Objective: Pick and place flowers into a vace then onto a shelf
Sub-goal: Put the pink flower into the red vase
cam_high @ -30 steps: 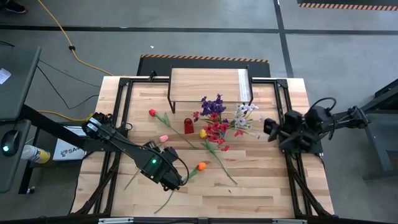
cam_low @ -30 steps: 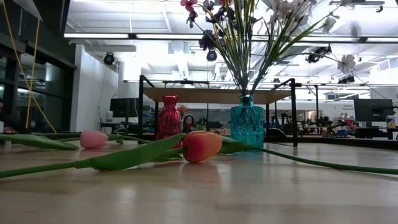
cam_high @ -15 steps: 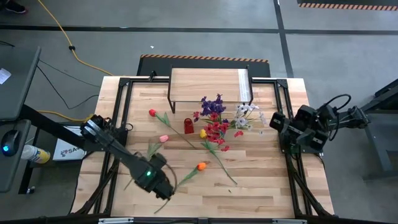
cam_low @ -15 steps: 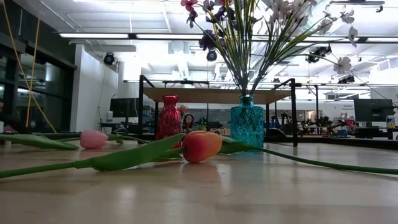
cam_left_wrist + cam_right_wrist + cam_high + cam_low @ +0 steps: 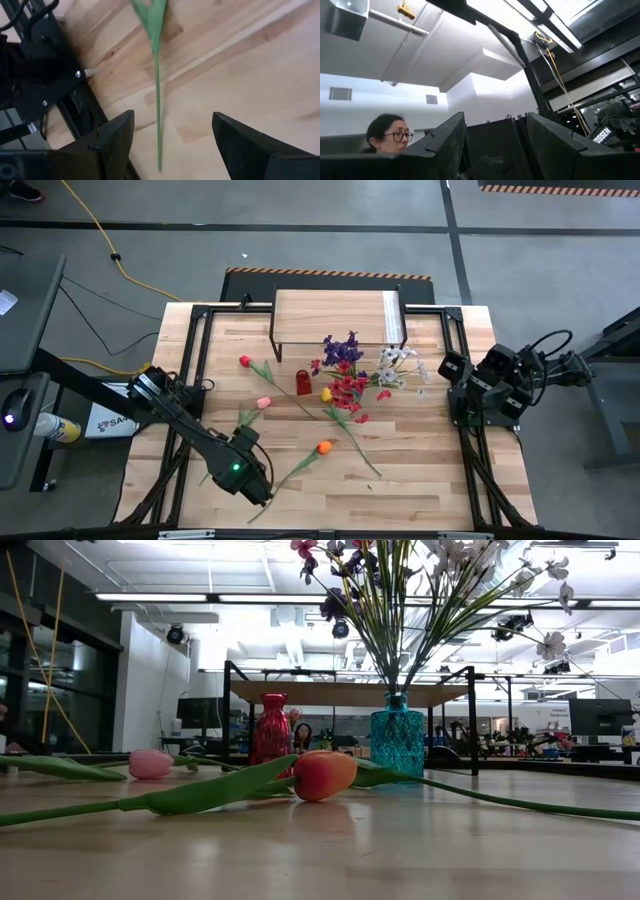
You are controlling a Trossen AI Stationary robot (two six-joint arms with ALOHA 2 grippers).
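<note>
An orange tulip (image 5: 323, 447) (image 5: 323, 775) lies on the table, its green stem (image 5: 157, 90) running toward the near-left corner. My left gripper (image 5: 258, 488) (image 5: 172, 135) hovers open over the lower end of the pink tulip's stem, one finger on either side, touching nothing. The pink tulip (image 5: 263, 402) (image 5: 150, 763) and a red tulip (image 5: 244, 361) also lie flat. A teal vase (image 5: 397, 740) holds purple, white and red sprays (image 5: 350, 370). A red vase (image 5: 303, 383) (image 5: 272, 730) stands beside it. The shelf (image 5: 335, 317) stands behind them. My right gripper (image 5: 452, 370) (image 5: 495, 135) waits open at the table's right edge.
Another long stem (image 5: 360, 448) (image 5: 520, 802) lies on the table near the orange tulip. A black frame rail (image 5: 55, 95) runs along the table's left side close to my left gripper. A person (image 5: 385, 132) shows in the room beyond the table.
My left gripper has moved over the pink tulip's stem toward the table's near-left corner, staying open. My right gripper has drawn back from the bouquet toward the table's right edge. The white sprays in the teal vase, blurred a second ago, have come to rest.
</note>
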